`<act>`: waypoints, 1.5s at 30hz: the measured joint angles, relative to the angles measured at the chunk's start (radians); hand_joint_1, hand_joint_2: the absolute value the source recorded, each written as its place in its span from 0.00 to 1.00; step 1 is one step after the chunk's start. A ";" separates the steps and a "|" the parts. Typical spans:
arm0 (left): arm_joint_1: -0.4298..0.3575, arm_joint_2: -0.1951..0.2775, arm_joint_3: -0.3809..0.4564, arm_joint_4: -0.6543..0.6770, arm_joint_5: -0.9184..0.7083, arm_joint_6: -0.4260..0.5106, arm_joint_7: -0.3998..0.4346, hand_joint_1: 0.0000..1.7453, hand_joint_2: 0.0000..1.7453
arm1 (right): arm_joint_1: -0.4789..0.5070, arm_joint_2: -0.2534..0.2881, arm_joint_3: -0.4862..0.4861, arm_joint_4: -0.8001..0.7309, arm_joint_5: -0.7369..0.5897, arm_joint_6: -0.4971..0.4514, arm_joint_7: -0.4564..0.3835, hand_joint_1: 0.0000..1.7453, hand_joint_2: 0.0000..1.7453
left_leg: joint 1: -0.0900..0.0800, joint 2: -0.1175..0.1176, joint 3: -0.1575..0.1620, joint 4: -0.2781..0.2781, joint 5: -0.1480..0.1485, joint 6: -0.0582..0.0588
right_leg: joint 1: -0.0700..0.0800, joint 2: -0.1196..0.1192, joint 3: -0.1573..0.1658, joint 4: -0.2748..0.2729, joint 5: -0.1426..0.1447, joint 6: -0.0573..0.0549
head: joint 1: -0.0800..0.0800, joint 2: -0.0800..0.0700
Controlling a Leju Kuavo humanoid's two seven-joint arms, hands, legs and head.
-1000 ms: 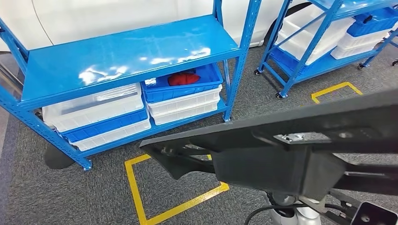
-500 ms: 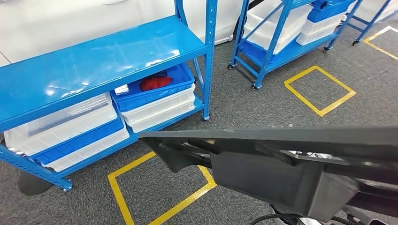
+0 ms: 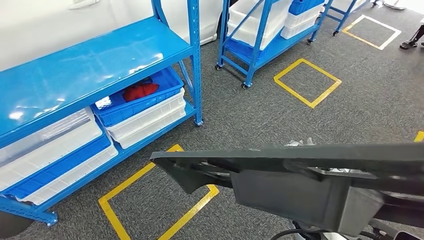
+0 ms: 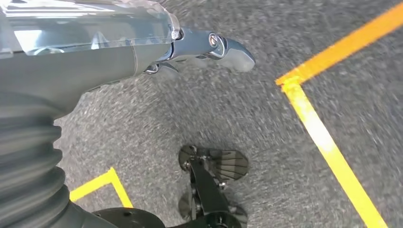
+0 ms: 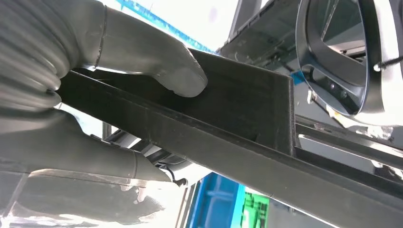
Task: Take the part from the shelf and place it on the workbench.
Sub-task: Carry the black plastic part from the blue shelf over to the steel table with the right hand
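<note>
A long black plastic part (image 3: 300,185) with a boxy middle section stretches across the lower head view, above the carpet. In the right wrist view my right hand (image 5: 119,95) grips this black part (image 5: 237,118), the thumb (image 5: 157,61) pressing on one face and the fingers wrapped under the other. My left hand (image 4: 142,47) hangs over the grey carpet with its fingers stretched out and nothing in it. The blue shelf (image 3: 75,70) stands at the left, apart from the part.
On the shelf's lower level, white and blue bins are stacked, and one blue bin (image 3: 140,92) holds a red item. A second blue wheeled rack (image 3: 250,45) stands behind. Yellow floor squares (image 3: 307,82) mark the grey carpet. A person's shoe (image 3: 412,40) shows far right.
The whole picture has slid left: the camera has turned right, away from the shelf. The black part stays in the same place in the picture, still held.
</note>
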 joint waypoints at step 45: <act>0.020 0.011 0.024 0.000 -0.032 0.016 0.094 0.00 1.00 | 0.051 -0.012 0.063 0.114 0.034 -0.116 0.000 1.00 1.00 | 0.006 -0.098 -0.072 0.143 -0.041 -0.038 | 0.004 0.126 0.032 -0.074 0.019 -0.051 | 0.000 0.000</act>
